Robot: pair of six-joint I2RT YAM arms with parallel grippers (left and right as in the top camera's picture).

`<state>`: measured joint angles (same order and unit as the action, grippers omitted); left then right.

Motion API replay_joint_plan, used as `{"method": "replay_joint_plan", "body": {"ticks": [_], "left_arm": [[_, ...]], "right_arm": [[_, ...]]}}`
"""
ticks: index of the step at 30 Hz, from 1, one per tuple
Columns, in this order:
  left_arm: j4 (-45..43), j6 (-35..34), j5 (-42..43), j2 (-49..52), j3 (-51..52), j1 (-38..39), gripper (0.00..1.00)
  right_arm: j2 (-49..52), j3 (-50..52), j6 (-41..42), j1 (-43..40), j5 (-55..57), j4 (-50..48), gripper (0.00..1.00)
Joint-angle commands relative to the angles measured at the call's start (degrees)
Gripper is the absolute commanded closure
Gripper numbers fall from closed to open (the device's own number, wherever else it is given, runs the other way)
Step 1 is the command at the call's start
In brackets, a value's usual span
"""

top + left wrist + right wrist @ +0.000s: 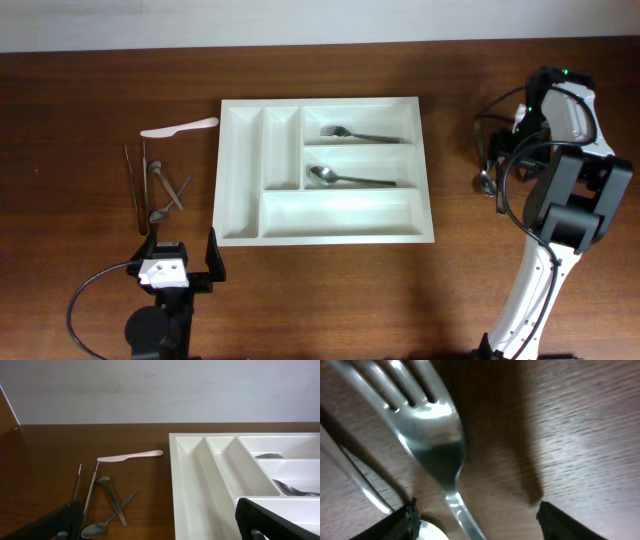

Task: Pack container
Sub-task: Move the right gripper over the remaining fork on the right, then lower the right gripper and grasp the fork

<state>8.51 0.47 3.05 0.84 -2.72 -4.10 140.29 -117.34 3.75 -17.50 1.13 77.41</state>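
The white five-compartment cutlery tray (240, 160) lies mid-table and holds a fork (352, 133) and a spoon (345, 178) in two horizontal slots. It also shows in the left wrist view (190, 485). My left gripper (180, 262) is open and empty near the front edge, by the tray's front left corner. My right gripper (477, 520) is open, low over the table at the right, straddling the neck of a metal fork (432, 435). A spoon bowl (483, 182) lies beside the right arm.
Left of the tray lie a pale plastic knife (180, 127), thin chopsticks (134, 185) and several small metal spoons (160, 190); the left wrist view shows them too (112, 505). The right arm's cables (500, 160) hang over the cutlery right of the tray.
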Motion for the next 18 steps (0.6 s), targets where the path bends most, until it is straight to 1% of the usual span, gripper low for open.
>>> {"method": "replay_joint_plan", "body": {"ticks": [1,5,7,8,9,10,11,13,14,16,18], "left_arm": [[-0.1,0.9,0.6,-0.5,0.3,0.2,0.01],[-0.1,0.9,0.6,-0.5,0.3,0.2,0.01],[-0.1,0.9,0.6,-0.5,0.3,0.2,0.01],[-0.1,0.9,0.6,-0.5,0.3,0.2,0.01],[-0.1,0.9,0.6,-0.5,0.3,0.2,0.01],[-0.1,0.9,0.6,-0.5,0.3,0.2,0.01],[-0.1,0.9,0.6,-0.5,0.3,0.2,0.01],[-0.1,0.9,0.6,-0.5,0.3,0.2,0.01],[-0.1,0.9,0.6,-0.5,0.3,0.2,0.01],[-0.1,0.9,0.6,-0.5,0.3,0.2,0.01],[-0.1,0.9,0.6,-0.5,0.3,0.2,0.01]], "right_arm": [[-0.3,2.7,-0.2,-0.2,1.3,-1.5,0.28],[-0.3,3.0,-0.3,-0.2,1.1,-2.7,0.36],[-0.3,3.0,-0.3,-0.2,1.1,-3.2,0.41],[-0.3,3.0,-0.3,-0.3,1.1,-3.4,0.45],[-0.3,3.0,-0.3,-0.2,1.1,-3.7,0.53],[-0.3,3.0,-0.3,-0.2,1.1,-3.8,0.56],[-0.3,3.0,-0.3,-0.2,1.1,-4.2,0.62],[-0.3,3.0,-0.3,-0.2,1.1,-4.5,0.67],[-0.3,3.0,-0.3,-0.3,1.1,-4.7,0.71],[-0.3,3.0,-0.3,-0.3,1.1,-5.1,0.73],[-0.3,3.0,-0.3,-0.2,1.1,-5.2,0.79]]}}
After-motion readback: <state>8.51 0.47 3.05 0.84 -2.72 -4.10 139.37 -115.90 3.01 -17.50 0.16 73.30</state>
